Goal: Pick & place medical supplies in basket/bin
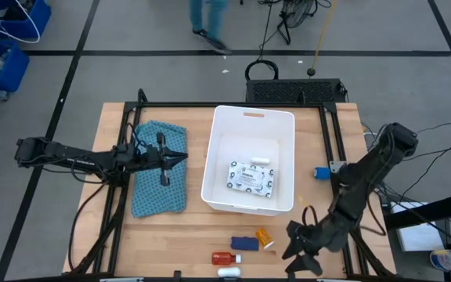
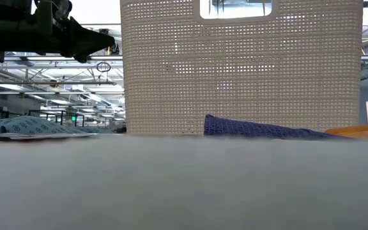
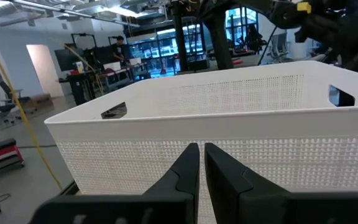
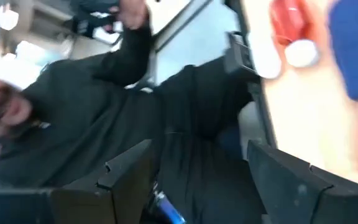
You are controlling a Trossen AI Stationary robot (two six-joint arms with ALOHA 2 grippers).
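The white bin [image 1: 210,168] stands mid-table and holds a flat white printed packet [image 1: 253,178] and a small white tube [image 1: 259,160]. On the wood near the near edge lie the orange pill bottle [image 1: 264,236], a blue piece [image 1: 243,244], the red small bottle [image 1: 223,257] and a white tube [image 1: 228,272]. Another blue piece [image 1: 320,172] lies right of the bin. My right gripper [image 1: 292,246] hovers open just right of the near-edge items, touching nothing; its wrist view shows the red bottle [image 4: 288,18]. My left gripper [image 1: 180,159] is shut and empty, above the teal cloth [image 1: 159,184], pointing at the bin wall [image 3: 247,143].
The teal patterned cloth lies flat left of the bin, under the left arm. A person in dark clothing [image 4: 73,118] shows beyond the table's near edge in the right wrist view. In the low view the bin wall [image 2: 241,64] fills the middle. Bare wood lies right of the bin.
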